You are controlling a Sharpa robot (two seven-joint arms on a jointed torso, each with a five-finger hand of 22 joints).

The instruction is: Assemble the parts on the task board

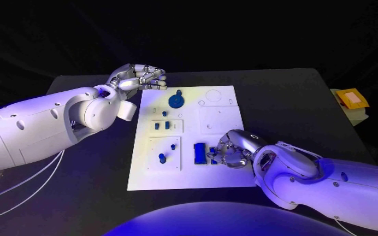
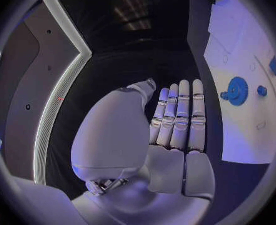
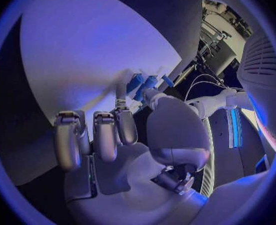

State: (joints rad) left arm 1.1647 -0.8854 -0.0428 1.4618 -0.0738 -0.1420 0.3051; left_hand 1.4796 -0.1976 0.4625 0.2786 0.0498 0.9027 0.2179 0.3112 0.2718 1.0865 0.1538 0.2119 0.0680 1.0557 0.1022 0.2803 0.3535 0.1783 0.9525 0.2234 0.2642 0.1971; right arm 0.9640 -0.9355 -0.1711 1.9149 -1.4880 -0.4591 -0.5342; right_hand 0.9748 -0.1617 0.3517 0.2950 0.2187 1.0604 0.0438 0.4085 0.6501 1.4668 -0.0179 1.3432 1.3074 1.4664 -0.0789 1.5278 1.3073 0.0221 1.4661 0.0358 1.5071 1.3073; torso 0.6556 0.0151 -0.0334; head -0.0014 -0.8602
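The black table point(image 1: 299, 99) carries the flat white rectangular task board point(image 1: 189, 137) at its middle. A yellow box with a pale label point(image 1: 351, 99) sits at the table's far right edge, well apart from both hands; no writing on it can be read. The left hand point(image 1: 139, 77) hangs just off the board's far left corner, fingers straight and side by side, holding nothing. Just beyond its fingertips lies the round blue gear-shaped part point(image 1: 176, 101). The right hand point(image 1: 230, 151) hovers over the board's near right area, its fingers curled above a small blue block-shaped part point(image 1: 212, 151). Beside those fingers stands a taller blue rectangular part point(image 1: 199, 153).
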